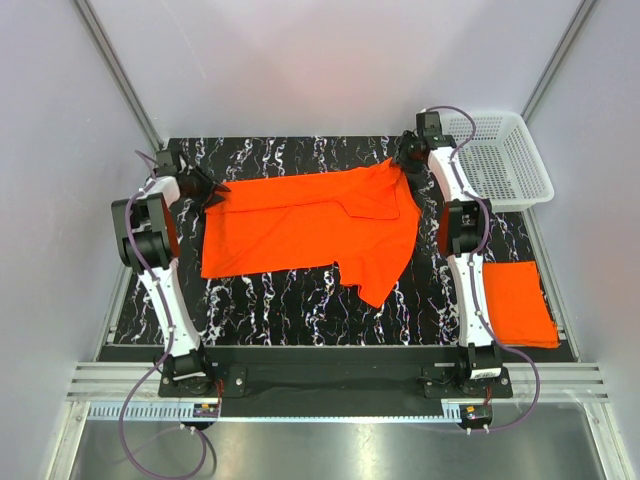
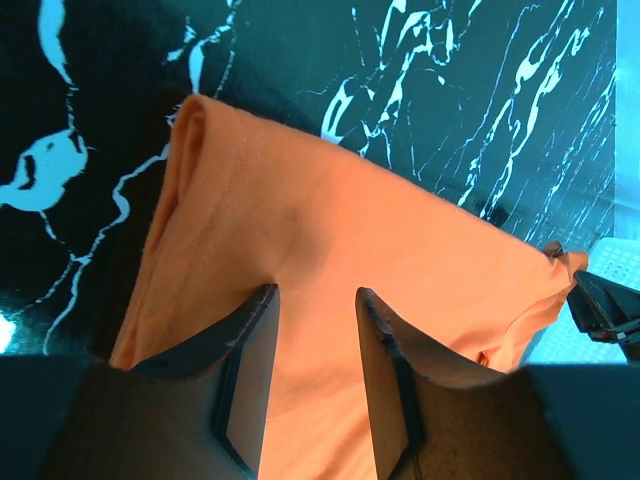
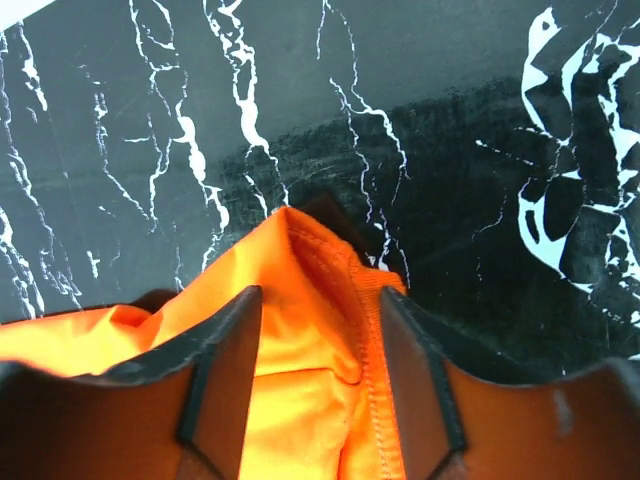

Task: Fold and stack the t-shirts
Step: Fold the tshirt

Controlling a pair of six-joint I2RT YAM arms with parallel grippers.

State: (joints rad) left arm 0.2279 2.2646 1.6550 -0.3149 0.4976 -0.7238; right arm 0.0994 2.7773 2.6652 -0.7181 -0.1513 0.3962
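Where the top view looks down on the black marbled worktop (image 1: 300, 300), you see 1 spread t-shirt (image 1: 300, 225) lying across the middle, its length running left to right and 1 sleeve reaching toward the near edge. The left gripper (image 1: 208, 192) meets the shirt's left end, and the right gripper (image 1: 403, 160) meets its far right corner.

In the left wrist view, the 2 fingers (image 2: 250, 360) of the left gripper (image 2: 317, 300) stand part open with the orange cloth (image 2: 330, 200) lying under and between them; the hem edge runs up the left side. In the right wrist view, the right gripper (image 3: 320, 300) is half open and closing on the cloth (image 3: 300, 350), which bunches into a peak at the fingertips, with a stitched seam beside the right finger.

A 2nd shirt, the folded t-shirt (image 1: 520, 300), lies flat at the near right of the worktop, just beside the right arm and apart from the spread t-shirt. A white mesh basket (image 1: 505, 160) sits at the far right corner, near the right gripper.
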